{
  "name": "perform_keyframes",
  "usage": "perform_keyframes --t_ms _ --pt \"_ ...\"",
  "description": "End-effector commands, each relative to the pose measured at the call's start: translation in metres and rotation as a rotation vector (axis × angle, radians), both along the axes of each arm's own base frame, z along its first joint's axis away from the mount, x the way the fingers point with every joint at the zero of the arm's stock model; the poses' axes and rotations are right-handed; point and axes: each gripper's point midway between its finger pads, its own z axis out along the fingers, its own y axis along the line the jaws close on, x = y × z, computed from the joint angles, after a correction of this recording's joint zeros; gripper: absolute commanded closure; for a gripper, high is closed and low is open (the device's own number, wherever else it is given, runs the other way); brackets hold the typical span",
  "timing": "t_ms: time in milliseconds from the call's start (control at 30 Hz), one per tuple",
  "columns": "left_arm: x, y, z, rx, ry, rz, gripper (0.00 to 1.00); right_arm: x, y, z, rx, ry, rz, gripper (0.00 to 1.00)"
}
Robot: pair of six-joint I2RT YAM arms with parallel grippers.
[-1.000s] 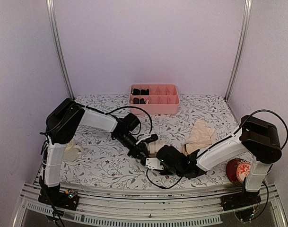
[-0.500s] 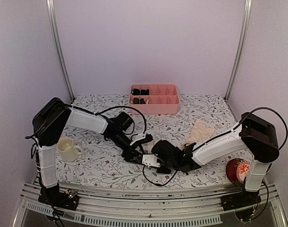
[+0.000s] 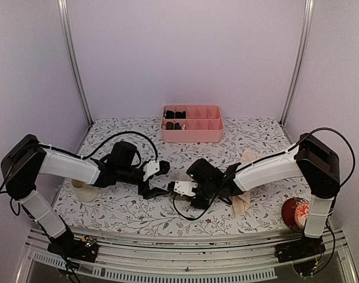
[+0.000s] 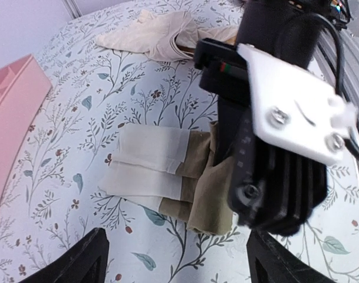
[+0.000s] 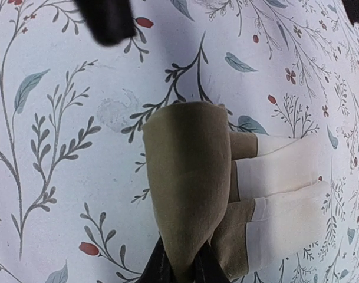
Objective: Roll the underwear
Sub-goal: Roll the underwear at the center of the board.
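The olive-brown underwear (image 4: 206,177) lies folded on the floral cloth, its cream-white part (image 4: 150,162) to the left in the left wrist view. My right gripper (image 5: 182,266) is shut on a raised olive fold (image 5: 188,171), and its black body (image 4: 273,147) stands over the garment. In the top view the right gripper (image 3: 188,187) covers most of that garment. My left gripper (image 3: 161,178) stands open just left of it, touching nothing, with its fingertips (image 4: 79,259) low in its own view. The peach-beige underwear (image 3: 245,164) lies crumpled to the right, partly under the right arm.
A pink compartment tray (image 3: 194,134) with small black bundles (image 3: 174,114) stands at the back centre. A cream mug (image 3: 85,190) sits behind the left arm at the left. A red round object (image 3: 296,212) sits at the front right corner.
My left gripper has opened, let go of the olive-brown underwear and drawn back to the left. My right gripper has shut on the olive fold and shifted slightly left.
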Motion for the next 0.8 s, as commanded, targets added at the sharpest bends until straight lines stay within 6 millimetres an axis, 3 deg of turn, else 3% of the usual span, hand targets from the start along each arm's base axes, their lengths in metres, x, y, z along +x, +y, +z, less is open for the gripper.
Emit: perform_keyframes --t_ms 0,300,567,767 --pt "0.004 0.000 0.030 -0.087 -0.253 -0.010 0.19 -0.032 -0.029 -0.045 -0.117 0.289 -0.003 0.91" --pt "-0.035 -0.007 -0.003 0.025 -0.438 -0.126 0.30 -0.036 -0.025 -0.042 -0.089 0.517 0.009 0.90" --pt "-0.047 -0.015 -0.031 0.126 -0.488 -0.156 0.40 -0.045 -0.020 -0.049 -0.100 0.679 0.027 0.89" --pt "-0.052 -0.020 -0.047 0.185 -0.532 -0.163 0.40 -0.047 -0.020 -0.050 -0.076 0.701 0.037 0.89"
